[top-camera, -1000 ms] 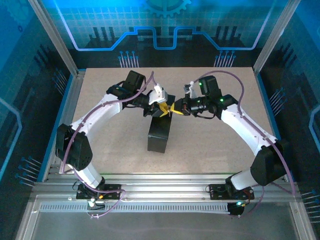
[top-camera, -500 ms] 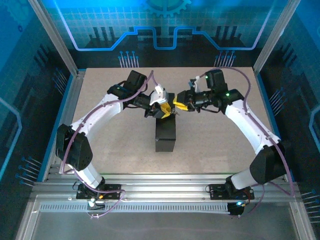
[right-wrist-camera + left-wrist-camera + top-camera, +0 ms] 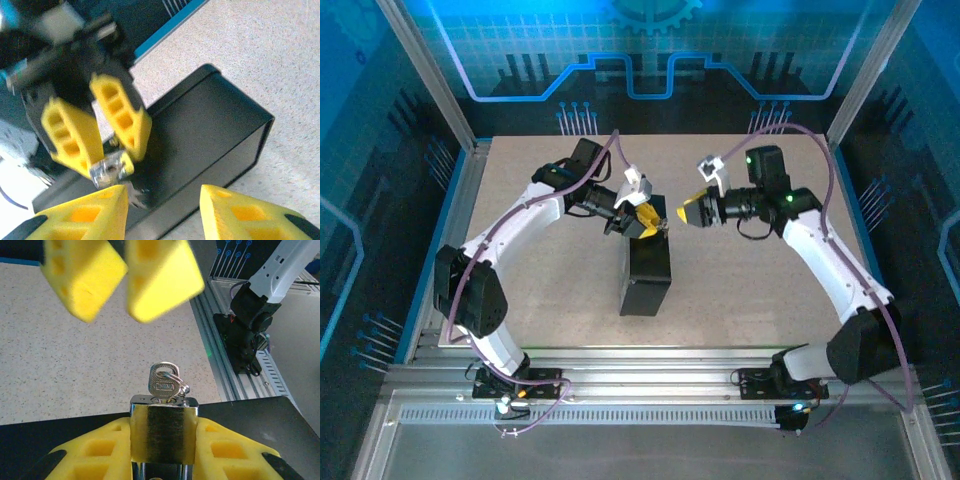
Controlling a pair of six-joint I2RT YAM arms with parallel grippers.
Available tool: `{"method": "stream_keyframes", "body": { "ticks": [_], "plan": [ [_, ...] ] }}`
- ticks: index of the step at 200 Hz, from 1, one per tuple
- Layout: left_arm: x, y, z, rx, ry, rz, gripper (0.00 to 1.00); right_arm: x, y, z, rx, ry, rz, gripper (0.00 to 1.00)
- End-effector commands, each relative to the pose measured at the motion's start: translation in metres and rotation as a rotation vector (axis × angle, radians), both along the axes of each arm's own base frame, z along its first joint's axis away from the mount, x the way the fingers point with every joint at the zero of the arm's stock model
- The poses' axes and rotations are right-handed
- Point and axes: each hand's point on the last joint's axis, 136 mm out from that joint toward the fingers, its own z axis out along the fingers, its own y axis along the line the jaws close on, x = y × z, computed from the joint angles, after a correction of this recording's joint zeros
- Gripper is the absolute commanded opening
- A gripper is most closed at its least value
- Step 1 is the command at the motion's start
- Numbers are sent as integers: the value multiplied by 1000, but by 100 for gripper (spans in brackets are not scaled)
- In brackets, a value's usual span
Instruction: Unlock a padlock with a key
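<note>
The far end of the black box on the worktop is partly covered by the left tool. This tool is closed on the padlock, whose lower part is cut off in the left wrist view. The right tool is held near, facing it, with fingers parted and empty, and the blade of the key is hidden inside the padlock.

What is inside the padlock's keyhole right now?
A silvery key sits in the padlock, its head and ring sticking out; the blade is hidden inside the body. The left gripper clamps the padlock, covering its sides.
</note>
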Motion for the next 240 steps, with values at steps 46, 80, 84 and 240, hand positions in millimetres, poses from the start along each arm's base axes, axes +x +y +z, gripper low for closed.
{"method": "stream_keyframes", "body": {
  "ticks": [46,80,84,240],
  "plan": [
    [-8,-5,38,-108,-2,-96,0,-13,20,27,-20,-584,302,45],
    [-8,-6,41,-125,12,-101,0,-18,30,23,-25,-591,367,45],
    [-8,-6,41,-126,11,-103,0,-18,30,23,-21,-591,370,44],
    [-11,-6,46,-136,6,-110,0,-23,43,12,-13,-544,457,28]
  ]
}}
